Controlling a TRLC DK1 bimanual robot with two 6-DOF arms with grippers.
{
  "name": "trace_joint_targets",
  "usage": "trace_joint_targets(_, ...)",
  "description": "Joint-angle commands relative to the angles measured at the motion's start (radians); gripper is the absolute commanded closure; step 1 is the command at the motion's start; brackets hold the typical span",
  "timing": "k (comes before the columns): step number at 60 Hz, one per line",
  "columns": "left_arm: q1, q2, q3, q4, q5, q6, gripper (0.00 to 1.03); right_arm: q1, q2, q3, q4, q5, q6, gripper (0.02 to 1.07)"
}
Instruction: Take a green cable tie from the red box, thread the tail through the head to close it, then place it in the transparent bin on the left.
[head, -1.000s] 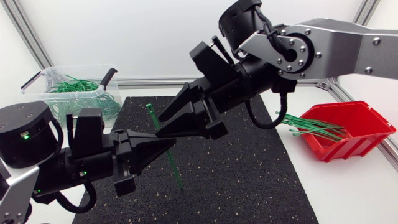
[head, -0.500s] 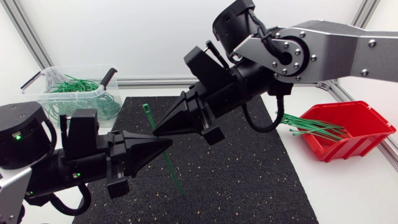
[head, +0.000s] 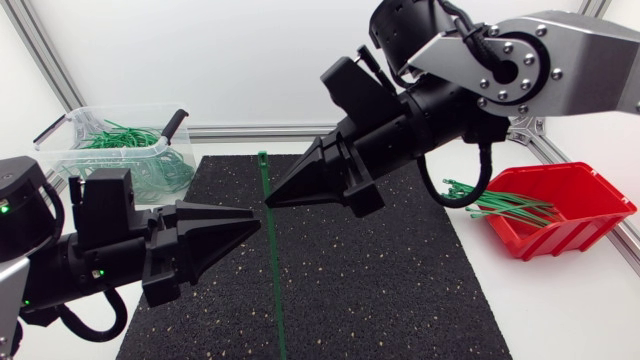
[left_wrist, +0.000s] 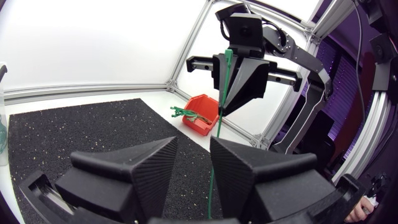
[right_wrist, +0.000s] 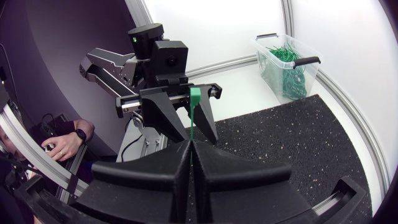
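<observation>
right end effector (head: 269, 202) clenched on green cable tie (head: 275, 285), head sticking out beyond it | left end effector (left_wrist: 194, 144) released, tie tail hanging just beyond its 2 fingers (left_wrist: 146, 171)

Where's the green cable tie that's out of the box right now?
Head view, centre: the cable tie stands upright above the black mat, pinched by the right gripper, just off the tips of the open left gripper.

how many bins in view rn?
2. Transparent bin at the back left, red box at the right. No others show, though some could be hidden.
</observation>
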Motion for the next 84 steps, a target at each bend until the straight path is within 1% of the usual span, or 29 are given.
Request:
trace_joint_targets(1, 0.03, 0.008, 0.035, 0.02, 0.027, -0.01, 0.6, -0.003, -0.027, -0.012, -0.04, 0.013, 0.035, 1.01)
trace_joint_targets(6, 0.073, 0.011, 0.047, 0.037, 0.072, -0.015, 0.6, -0.003, -0.028, -0.008, -0.084, 0.029, 0.044, 1.01)
trace_joint_targets(12, 0.136, 0.052, 0.052, 0.101, 0.154, -0.075, 0.6, -0.004, -0.025, 0.002, -0.134, 0.047, 0.072, 1.01)
trace_joint_targets(21, 0.169, 0.135, 0.083, 0.118, 0.265, -0.119, 0.6, -0.007, -0.005, 0.003, -0.186, 0.047, 0.075, 1.01)
trace_joint_targets(22, 0.169, 0.147, 0.087, 0.121, 0.274, -0.119, 0.58, -0.009, -0.002, 0.005, -0.189, 0.047, 0.075, 1.01)
trace_joint_targets(25, 0.168, 0.183, 0.092, 0.14, 0.297, -0.119, 0.49, -0.013, 0.009, 0.005, -0.195, 0.047, 0.076, 1.01)
trace_joint_targets(29, 0.162, 0.221, 0.092, 0.163, 0.316, -0.119, 0.47, -0.018, 0.033, 0.006, -0.203, 0.046, 0.076, 1.01)
trace_joint_targets(33, 0.145, 0.247, 0.09, 0.189, 0.322, -0.119, 0.39, -0.026, 0.059, 0.003, -0.204, 0.036, 0.076, 1.01)
trace_joint_targets(36, 0.134, 0.264, 0.09, 0.198, 0.331, -0.119, 0.37, -0.032, 0.084, 0.003, -0.204, 0.024, 0.073, 1.01)
trace_joint_targets(38, 0.128, 0.27, 0.09, 0.204, 0.334, -0.119, 0.33, -0.039, 0.098, 0.005, -0.203, 0.015, 0.072, 1.01)
trace_joint_targets(40, 0.125, 0.278, 0.09, 0.21, 0.34, -0.119, 0.32, -0.047, 0.112, 0.008, -0.203, 0.006, 0.069, 1.01)
trace_joint_targets(48, 0.12, 0.304, 0.092, 0.227, 0.368, -0.121, 0.31, -0.067, 0.155, 0.015, -0.192, -0.031, 0.058, 1.01)
trace_joint_targets(51, 0.117, 0.316, 0.095, 0.232, 0.375, -0.121, 0.27, -0.072, 0.171, 0.017, -0.189, -0.054, 0.05, 1.01)
trace_joint_targets(60, 0.114, 0.347, 0.099, 0.253, 0.398, -0.135, 0.27, -0.081, 0.187, 0.011, -0.166, -0.109, 0.027, 1.01)
trace_joint_targets(71, 0.111, 0.414, 0.121, 0.267, 0.426, -0.142, 0.27, -0.073, 0.185, -0.006, -0.134, -0.122, 0.02, 1.01)
trace_joint_targets(84, 0.11, 0.43, 0.124, 0.298, 0.426, -0.17, 0.28, -0.07, 0.205, -0.009, -0.115, -0.125, 0.018, 1.01)
